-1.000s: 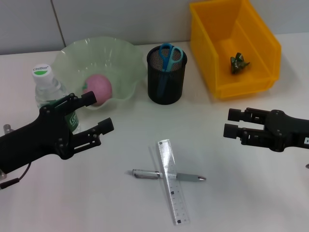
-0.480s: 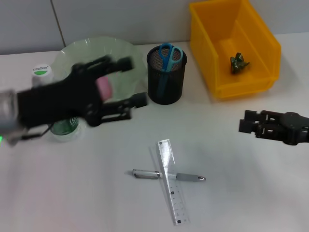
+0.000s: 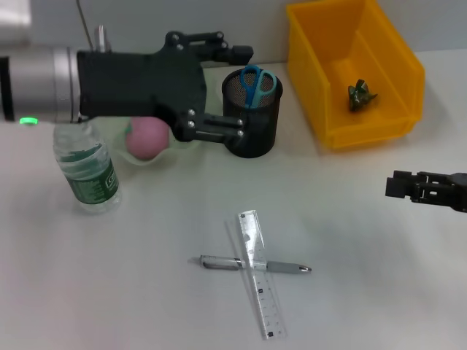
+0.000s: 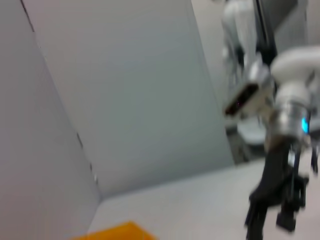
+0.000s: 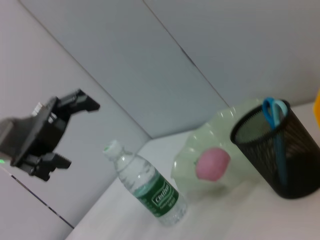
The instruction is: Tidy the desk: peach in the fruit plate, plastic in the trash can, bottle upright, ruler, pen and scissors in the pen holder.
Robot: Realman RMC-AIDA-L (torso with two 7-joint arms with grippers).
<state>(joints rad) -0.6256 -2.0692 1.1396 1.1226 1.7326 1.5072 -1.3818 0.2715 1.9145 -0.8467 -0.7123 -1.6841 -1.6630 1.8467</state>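
Observation:
The bottle [image 3: 87, 171] [image 5: 150, 192] stands upright at the left of the desk [image 3: 146, 292]. A pink peach [image 3: 146, 138] [image 5: 212, 164] lies in the fruit plate [image 3: 139, 162] [image 5: 235, 115], which my raised left arm largely hides. My left gripper [image 3: 244, 93] [image 5: 80, 133] hangs open and empty, high in front of the plate and beside the pen holder [image 3: 252, 138] [image 5: 280, 155]. The scissors [image 3: 255, 84] [image 5: 274, 112] stand in that holder. In front, the ruler [image 3: 259, 284] lies across the pen [image 3: 215, 262]. The plastic [image 3: 361, 95] is in the trash can [image 3: 365, 135]. My right gripper [image 3: 394, 186] [image 4: 270, 225] is open at the right edge.
A grey wall panel runs behind the desk. The trash can's corner [image 4: 117, 232] shows in the left wrist view.
My left arm rose from the front left near the bottle and swung back and right over the fruit plate. My right gripper drew back to the right.

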